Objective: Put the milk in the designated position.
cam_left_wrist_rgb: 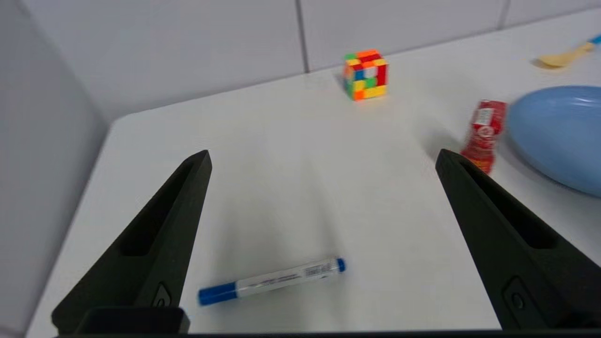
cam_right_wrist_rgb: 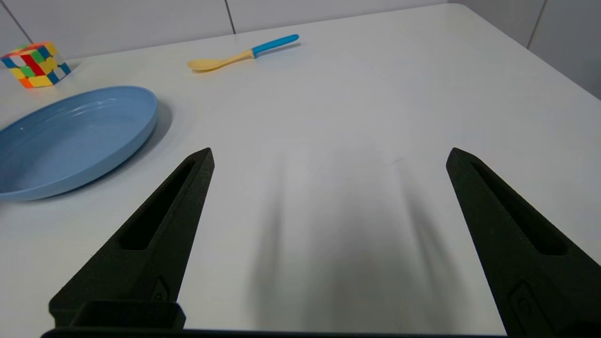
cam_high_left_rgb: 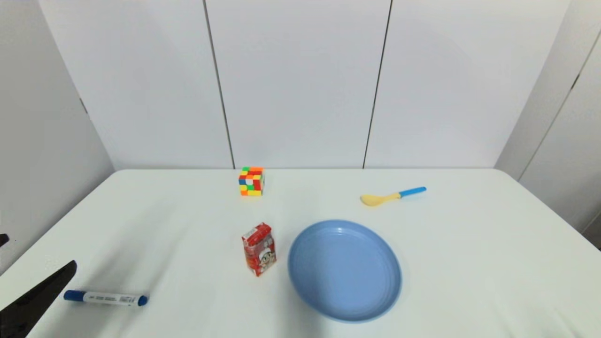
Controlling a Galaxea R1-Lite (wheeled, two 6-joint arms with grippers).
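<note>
Just left of the blue plate point(cam_high_left_rgb: 345, 270) stood the milk point(cam_high_left_rgb: 258, 249), a small red carton upright on the white table point(cam_high_left_rgb: 469, 263), its cartoon face turned toward the robot and its long axis vertical. It sat close beside the plate's rim, though the two did not actually touch. Beyond the plate, toward the wall, were the puzzle cube point(cam_high_left_rgb: 251, 181) and, off to the other side, a yellow spoon with a blue handle point(cam_high_left_rgb: 392, 196).

The left gripper point(cam_left_wrist_rgb: 323, 157) hovered well above the table's near left corner, fingers spread wide and holding nothing, with a blue-capped marker point(cam_left_wrist_rgb: 271, 280) lying on the table beneath it. From that wrist, the carton point(cam_left_wrist_rgb: 484, 135) lay ahead and off toward the plate side, past the tip of one finger. The right gripper point(cam_right_wrist_rgb: 328, 155) was also spread wide and empty, over bare table on the plate's far side (its camera showed the plate point(cam_right_wrist_rgb: 70, 141) and no carton at all).

So the left arm looked the better placed: a clear path to the carton, whereas the right would have had to reach across the plate.
</note>
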